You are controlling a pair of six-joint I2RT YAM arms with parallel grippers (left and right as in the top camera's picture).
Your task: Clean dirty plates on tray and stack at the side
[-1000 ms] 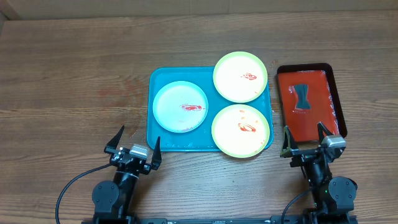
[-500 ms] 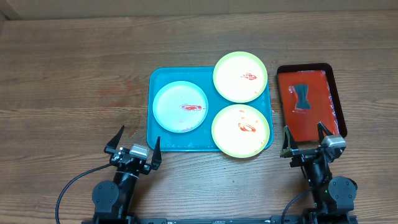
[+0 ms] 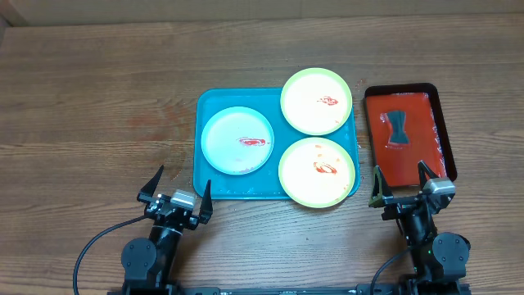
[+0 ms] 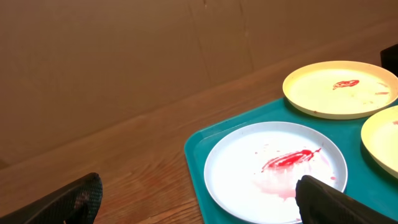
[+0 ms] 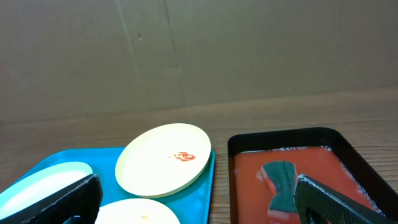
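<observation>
The turquoise tray lies mid-table and holds three plates with red sauce smears: a pale blue-white plate at the left, a yellow-green plate at the far right overlapping the rim, and a yellow-green plate at the near right. My left gripper is open and empty, just in front of the tray's near left corner. My right gripper is open and empty, near the red tray's front edge. The left wrist view shows the white plate on the tray.
A smaller red tray with a dark rim sits right of the turquoise tray and holds a dark sponge. It also shows in the right wrist view with the sponge. A cardboard wall stands behind the table.
</observation>
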